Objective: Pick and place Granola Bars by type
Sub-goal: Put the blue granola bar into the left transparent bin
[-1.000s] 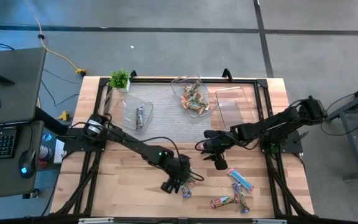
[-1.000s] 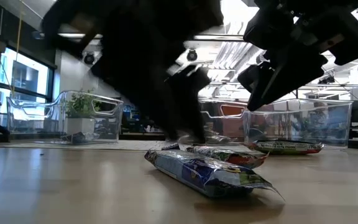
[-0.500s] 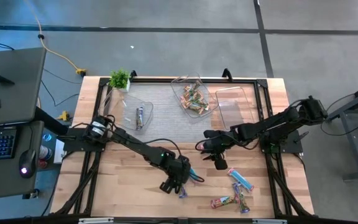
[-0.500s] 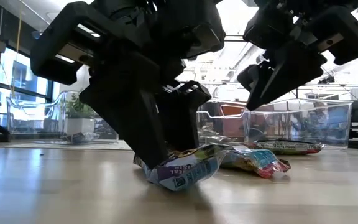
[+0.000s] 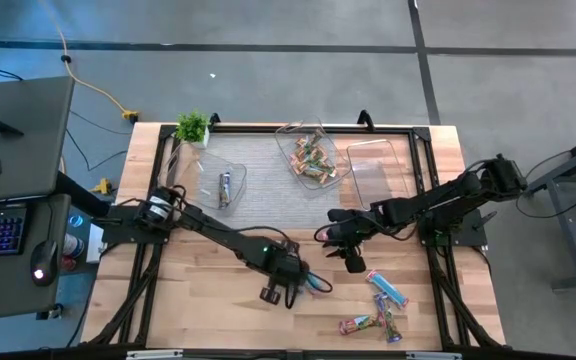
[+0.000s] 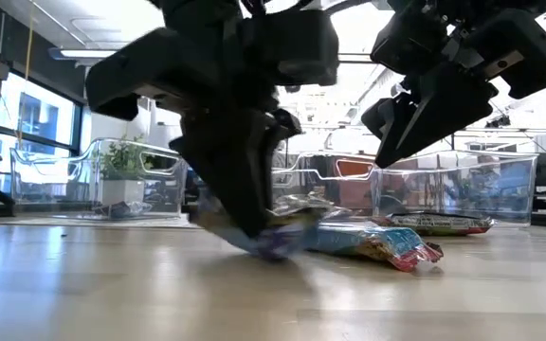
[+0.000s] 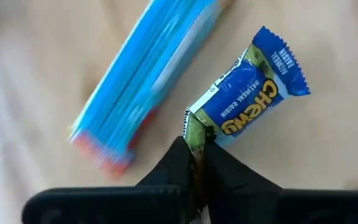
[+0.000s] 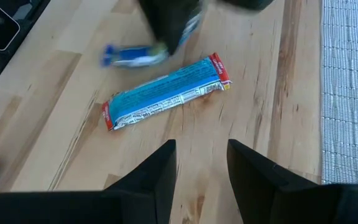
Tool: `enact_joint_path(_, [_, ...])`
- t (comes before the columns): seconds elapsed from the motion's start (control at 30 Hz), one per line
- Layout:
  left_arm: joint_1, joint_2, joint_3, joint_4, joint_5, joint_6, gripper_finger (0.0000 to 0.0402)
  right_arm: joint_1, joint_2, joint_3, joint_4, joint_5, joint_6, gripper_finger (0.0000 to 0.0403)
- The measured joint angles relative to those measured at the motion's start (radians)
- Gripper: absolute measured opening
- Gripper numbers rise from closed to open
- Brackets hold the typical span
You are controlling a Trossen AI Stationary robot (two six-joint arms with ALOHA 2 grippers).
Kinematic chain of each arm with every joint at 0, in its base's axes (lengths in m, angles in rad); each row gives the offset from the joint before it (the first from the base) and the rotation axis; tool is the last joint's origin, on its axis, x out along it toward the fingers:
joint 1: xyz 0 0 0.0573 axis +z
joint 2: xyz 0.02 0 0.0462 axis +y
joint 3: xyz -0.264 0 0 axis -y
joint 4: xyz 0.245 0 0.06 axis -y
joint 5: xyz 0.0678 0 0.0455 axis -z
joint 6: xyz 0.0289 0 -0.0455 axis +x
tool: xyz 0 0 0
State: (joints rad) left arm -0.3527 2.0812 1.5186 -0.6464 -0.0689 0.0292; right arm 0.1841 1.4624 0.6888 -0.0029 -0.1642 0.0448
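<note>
The left gripper [image 7: 199,163] is seen clamped on the middle of a dark blue granola bar [image 7: 247,93], which has been lifted off the table [image 5: 198,300] since a second ago; transport to its tub is judged next. The right gripper [image 8: 201,165] hangs spread and empty above a light blue bar [image 8: 166,92].

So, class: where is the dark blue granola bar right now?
The dark blue granola bar is pinched around its middle by the left gripper, near the table's front centre, beside a light blue bar.
</note>
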Motion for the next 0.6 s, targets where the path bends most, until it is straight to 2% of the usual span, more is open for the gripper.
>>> enact_joint_path(0.1, [0.0, -0.01, 0.083, -0.2, -0.1, -0.015, 0.0027, 0.0, 0.0, 0.0, 0.0, 0.0, 0.0, 0.0126])
enact_joint_path(0.23, [0.001, -0.052, 0.193, -0.545, -0.362, -0.064, 0.003, 0.0, 0.0, 0.0, 0.002, 0.0, 0.0, 0.0126])
enact_joint_path(0.3, [0.013, -0.08, 0.233, -0.704, -0.475, -0.148, 0.0022, 0.0, 0.0, 0.0, 0.003, 0.0, 0.0, 0.0126])
enact_joint_path(0.4, [0.049, -0.15, 0.258, -0.937, -0.582, -0.395, 0.0013, 0.0, 0.0, 0.0, 0.001, 0.0, 0.0, 0.0126])
enact_joint_path(0.43, [0.068, -0.187, 0.251, -0.933, -0.603, -0.474, 0.0012, 0.0, 0.001, 0.0, -0.001, 0.0, 0.0, 0.0126])
enact_joint_path(0.53, [0.13, -0.326, 0.167, -0.859, -0.613, -0.571, 0.0016, 0.0, 0.001, 0.0, 0.005, 0.0, -0.003, 0.0126])
enact_joint_path(0.6, [0.182, -0.395, 0.127, -0.871, -0.635, -0.714, 0.002, 0.0, 0.001, 0.0, 0.008, 0.0, -0.004, 0.0126])
